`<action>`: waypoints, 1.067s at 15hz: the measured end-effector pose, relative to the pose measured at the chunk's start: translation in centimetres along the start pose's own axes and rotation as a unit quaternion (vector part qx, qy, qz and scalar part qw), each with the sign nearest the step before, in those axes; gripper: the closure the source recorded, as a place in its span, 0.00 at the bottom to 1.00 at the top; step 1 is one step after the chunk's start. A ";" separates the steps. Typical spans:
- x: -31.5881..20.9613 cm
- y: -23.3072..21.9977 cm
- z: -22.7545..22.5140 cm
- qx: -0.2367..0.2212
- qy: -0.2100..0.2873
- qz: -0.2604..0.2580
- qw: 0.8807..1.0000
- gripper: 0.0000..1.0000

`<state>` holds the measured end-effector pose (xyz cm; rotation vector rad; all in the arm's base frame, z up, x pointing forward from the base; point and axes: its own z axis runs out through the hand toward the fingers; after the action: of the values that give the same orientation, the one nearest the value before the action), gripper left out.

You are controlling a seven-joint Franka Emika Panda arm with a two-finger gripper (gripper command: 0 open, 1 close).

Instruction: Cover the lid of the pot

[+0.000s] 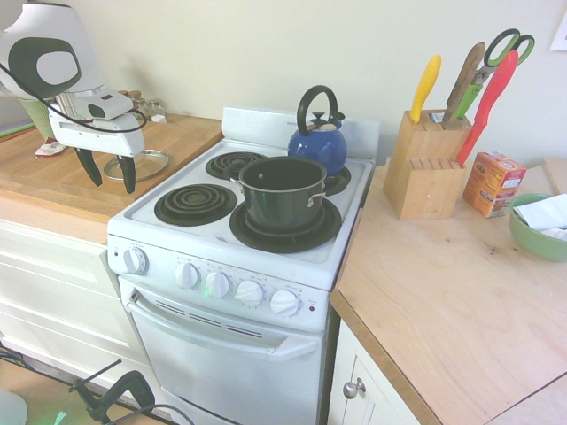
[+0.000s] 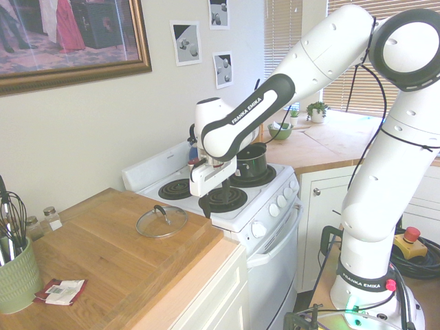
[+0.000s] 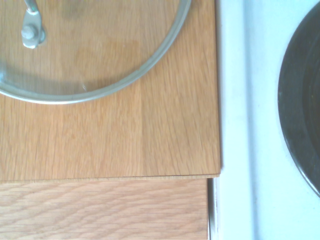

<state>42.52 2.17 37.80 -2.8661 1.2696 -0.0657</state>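
The glass lid (image 1: pixel 142 165) (image 2: pixel 161 221) lies flat on the wooden counter (image 1: pixel 53 186) to the left of the stove, with its metal rim and handle bracket showing in the wrist view (image 3: pixel 100 50). The dark pot (image 1: pixel 282 190) (image 2: pixel 252 159) stands uncovered on the stove's front right burner. My gripper (image 1: pixel 108 173) (image 2: pixel 216 198) hangs open above the counter's edge by the stove. It is beside the lid on the stove side, with nothing between its fingers.
A blue kettle (image 1: pixel 319 142) sits on the back right burner behind the pot. On the right counter stand a knife block (image 1: pixel 427 164), an orange box (image 1: pixel 493 182) and a green bowl (image 1: pixel 539 228). A green utensil cup (image 2: pixel 17 278) and a packet (image 2: pixel 63 291) are on the left counter.
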 end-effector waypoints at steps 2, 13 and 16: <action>0.1 0.0 0.0 0.002 0.003 0.002 1.000 0.00; 1.0 -12.2 -5.6 0.050 0.081 0.069 0.993 0.00; 1.4 -15.1 -2.3 0.031 0.084 0.083 0.993 0.00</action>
<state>54.52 11.34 40.50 -2.7398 1.5016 -0.3448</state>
